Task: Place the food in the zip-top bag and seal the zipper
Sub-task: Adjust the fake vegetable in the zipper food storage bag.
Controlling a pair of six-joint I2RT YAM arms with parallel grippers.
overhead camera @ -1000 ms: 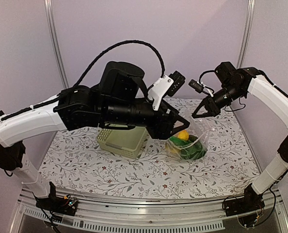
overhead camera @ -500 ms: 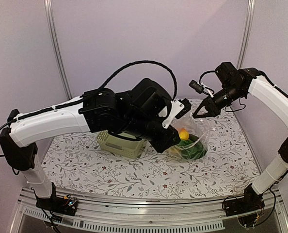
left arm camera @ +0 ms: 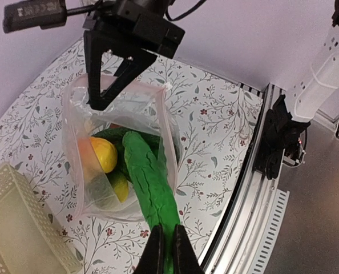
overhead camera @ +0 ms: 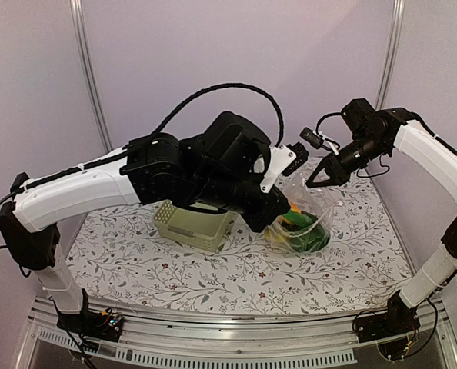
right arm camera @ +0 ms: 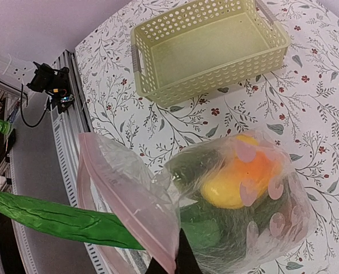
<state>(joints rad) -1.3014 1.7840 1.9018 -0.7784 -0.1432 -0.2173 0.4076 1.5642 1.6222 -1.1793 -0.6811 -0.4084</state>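
Observation:
The clear zip-top bag (right arm camera: 255, 194) stands on the table with its mouth up. My right gripper (right arm camera: 175, 264) is shut on the pinkish zipper (right arm camera: 129, 200) at the mouth's edge and holds it open. Yellow and orange food (right arm camera: 232, 185) and dark green pieces lie inside. My left gripper (left arm camera: 164, 251) is shut on the end of a long green cucumber (left arm camera: 149, 188). The cucumber's far end reaches over the bag's rim (left arm camera: 165, 131) into the bag, beside a yellow piece (left arm camera: 104, 153). From above, the left gripper (overhead camera: 277, 217) is at the bag (overhead camera: 309, 227) and the right gripper (overhead camera: 321, 175) is above it.
A pale green lattice basket (right arm camera: 209, 48) stands empty on the floral tablecloth left of the bag (overhead camera: 190, 223). The metal rail at the table's near edge (left arm camera: 255, 188) runs well away from the left gripper. The left arm's bulky black wrist (overhead camera: 213, 165) hangs over the basket.
The left arm's wrist has swung down and toward the bag's mouth. The right arm and the bag's held edge have stayed where they were.

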